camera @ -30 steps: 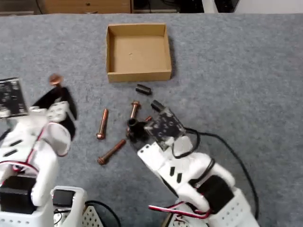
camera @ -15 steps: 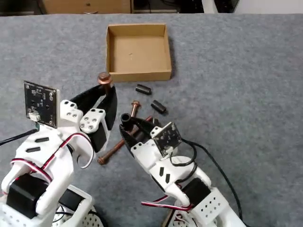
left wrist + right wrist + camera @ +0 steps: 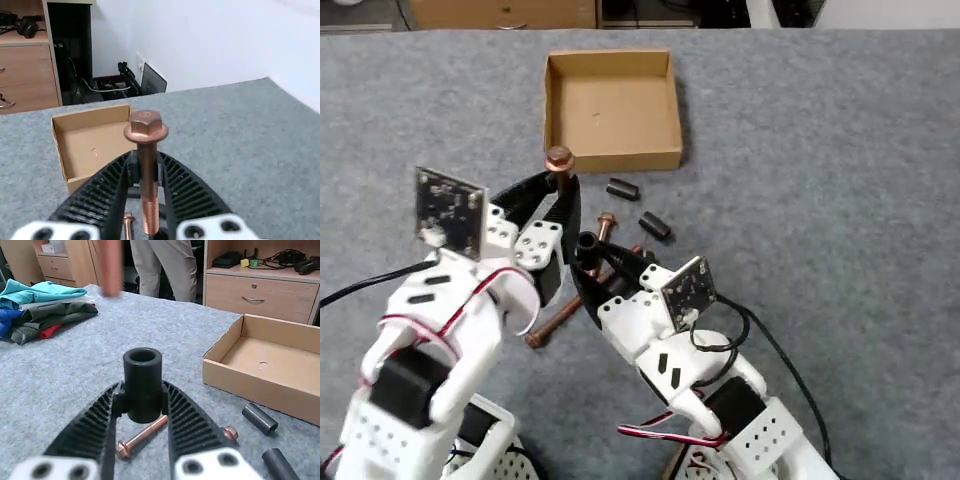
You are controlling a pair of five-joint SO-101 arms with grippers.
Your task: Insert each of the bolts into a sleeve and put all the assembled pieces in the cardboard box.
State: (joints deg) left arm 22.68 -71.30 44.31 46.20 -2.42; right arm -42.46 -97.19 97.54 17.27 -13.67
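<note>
Left pincer (image 3: 560, 188): clamped on the shank of a copper bolt (image 3: 558, 158), which stands upright with its hexagonal head on top, just off the near left corner of the cardboard box (image 3: 612, 158).
Right pincer (image 3: 588, 262): clamped on a black sleeve (image 3: 587, 243), which is upright with its open end on top. It is close beside the left pincer and farther out from the box.
Box: open-topped, with its brown floor bare.
Loose sleeves: two black ones lie on their sides. One (image 3: 623, 188) is just beside the box's near wall and the other (image 3: 654, 225) is a little farther out.
Loose bolts: one (image 3: 604, 230) lies between the box and the right pincer, head toward the box. Another (image 3: 555, 322) lies well out from the box, between the two arms.
Surface: a grey felt-like mat (image 3: 840, 150) covers the table. Folded clothes (image 3: 42, 305) lie on it, well apart from the box.
Room: wooden drawers (image 3: 260, 292) stand beyond the box. A white wall (image 3: 200, 40) has cables (image 3: 110, 82) at its foot.
Writing: each wrist carries a circuit board (image 3: 450, 212), and its marks are too small to read.
</note>
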